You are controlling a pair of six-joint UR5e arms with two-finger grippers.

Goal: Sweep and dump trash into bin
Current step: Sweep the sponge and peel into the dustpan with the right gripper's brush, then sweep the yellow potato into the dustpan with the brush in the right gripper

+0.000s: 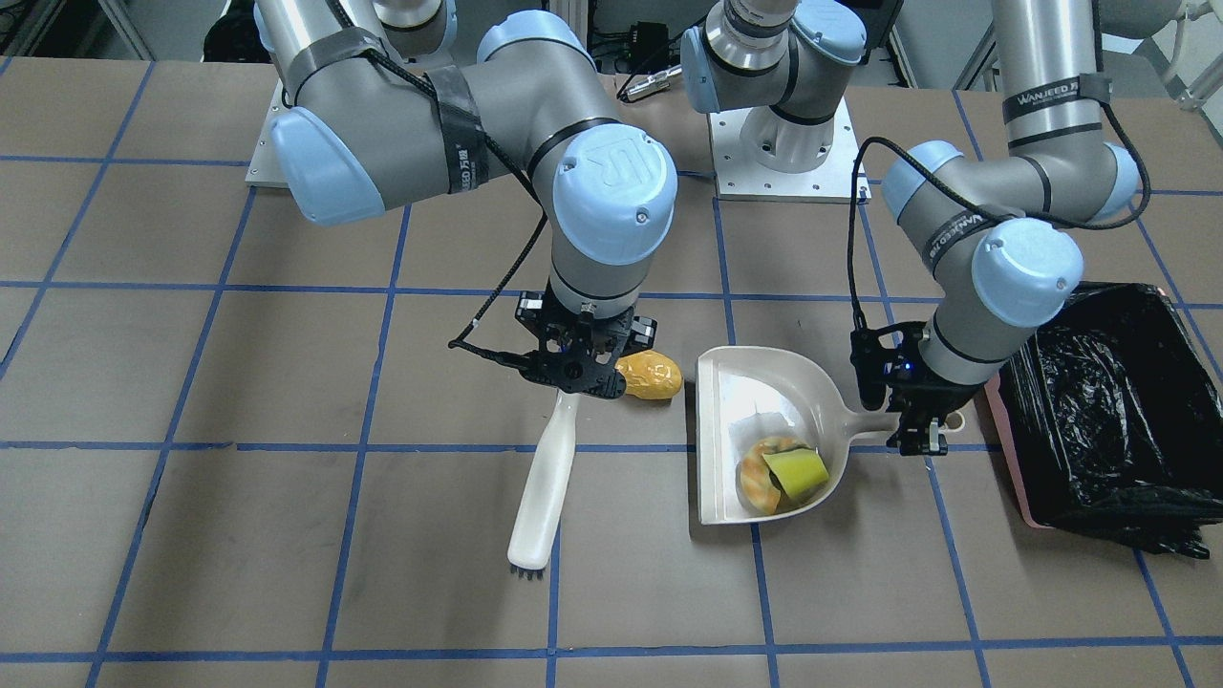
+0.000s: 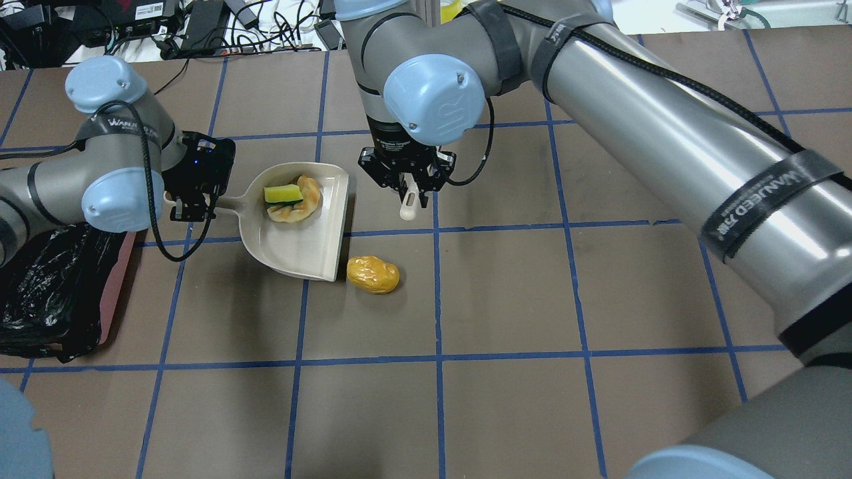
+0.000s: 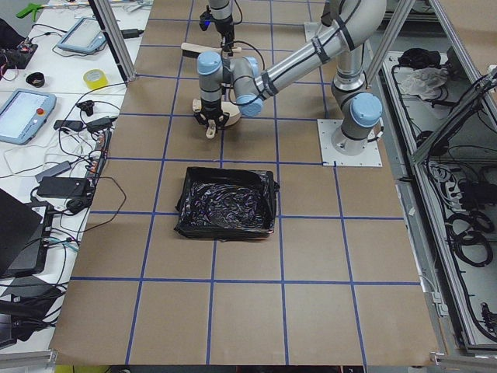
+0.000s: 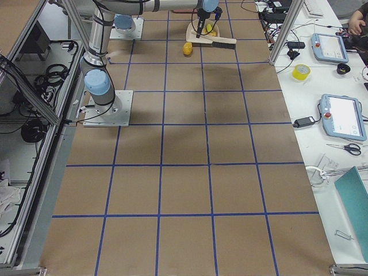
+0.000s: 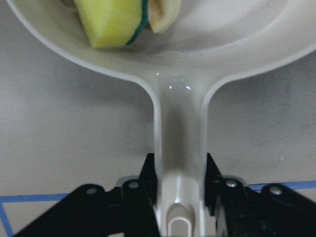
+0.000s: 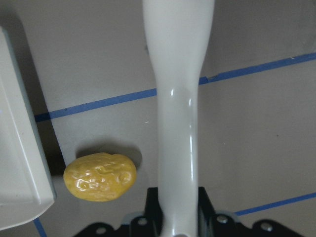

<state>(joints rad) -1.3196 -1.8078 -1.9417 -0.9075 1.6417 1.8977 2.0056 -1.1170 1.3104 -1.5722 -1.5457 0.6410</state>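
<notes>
My left gripper point(image 1: 917, 425) is shut on the handle of the beige dustpan point(image 1: 764, 382), which is held just above the table. The tan bread crescent point(image 1: 758, 475) and the yellow-green wedge point(image 1: 798, 468) lie inside the pan; the wedge also shows in the left wrist view point(image 5: 111, 22). The golden-brown potato lump point(image 1: 652, 375) lies on the table just outside the pan's open edge. My right gripper point(image 1: 578, 368) is shut on the handle of a white brush point(image 1: 545, 487), right beside the potato point(image 6: 100, 176). The black-lined pink bin point(image 1: 1108, 411) stands just beyond my left gripper.
The brown table is marked with a grid of blue tape lines point(image 2: 436, 359). The two arm bases point(image 1: 779, 153) stand at the robot's edge of the table. Monitors, tape and cables lie on side benches point(image 3: 46, 116) off the table.
</notes>
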